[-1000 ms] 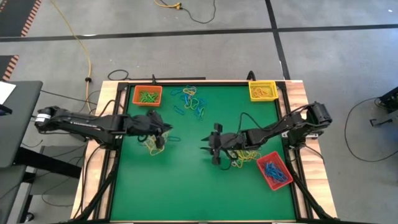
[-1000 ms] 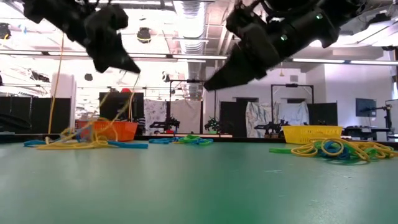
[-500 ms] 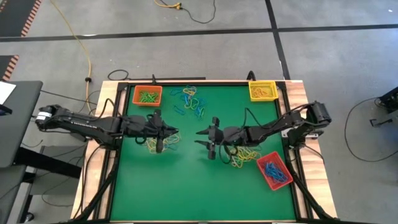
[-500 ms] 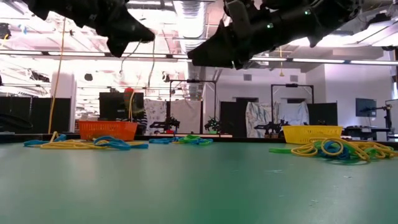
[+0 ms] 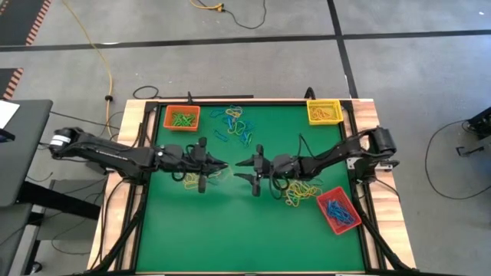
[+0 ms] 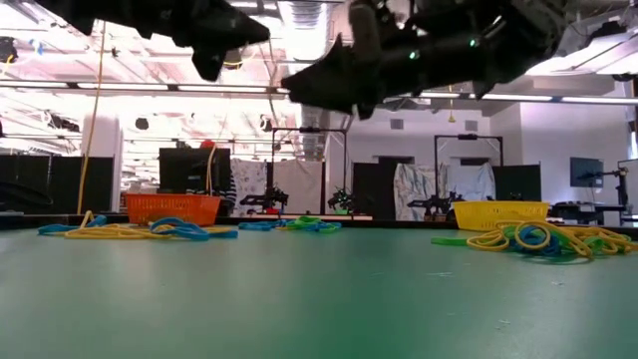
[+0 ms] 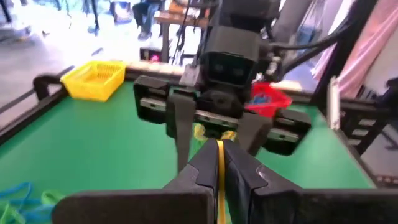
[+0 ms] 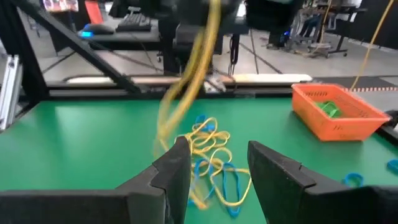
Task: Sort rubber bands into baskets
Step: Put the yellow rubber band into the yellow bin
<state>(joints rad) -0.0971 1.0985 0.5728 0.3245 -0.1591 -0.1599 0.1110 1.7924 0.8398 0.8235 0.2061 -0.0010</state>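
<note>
My left gripper (image 5: 223,165) is shut on a yellow rubber band (image 8: 186,81) above the middle of the green table. My right gripper (image 5: 244,170) faces it, open, fingertips close to the left gripper's; the band hangs just in front of its fingers (image 8: 177,165). Whether they touch it I cannot tell. Loose rubber bands lie in a pile under the left arm (image 5: 192,181), a pile under the right arm (image 5: 299,192) and one at the far middle (image 5: 236,124). The orange basket (image 5: 182,117) holds green bands, the red basket (image 5: 338,210) blue ones, and the yellow basket (image 5: 324,112) stands far right. My left gripper pinches the yellow band (image 7: 219,163) between its two fingertips, coming nearly level from the table's left side. The band hangs slack below the fingers, lifted clear of the table.
The wooden table frame (image 5: 368,123) borders the green mat. Bare mat lies along the near edge (image 5: 245,238). Beyond the table, a yellow cable (image 5: 96,46) runs over the grey floor.
My left gripper has risen and gone toward the table's right, tipping from downward to nearly level, and has lifted the yellow band clear of the left pile. My right gripper has gone toward the table's left and tipped up to nearly level, staying open.
</note>
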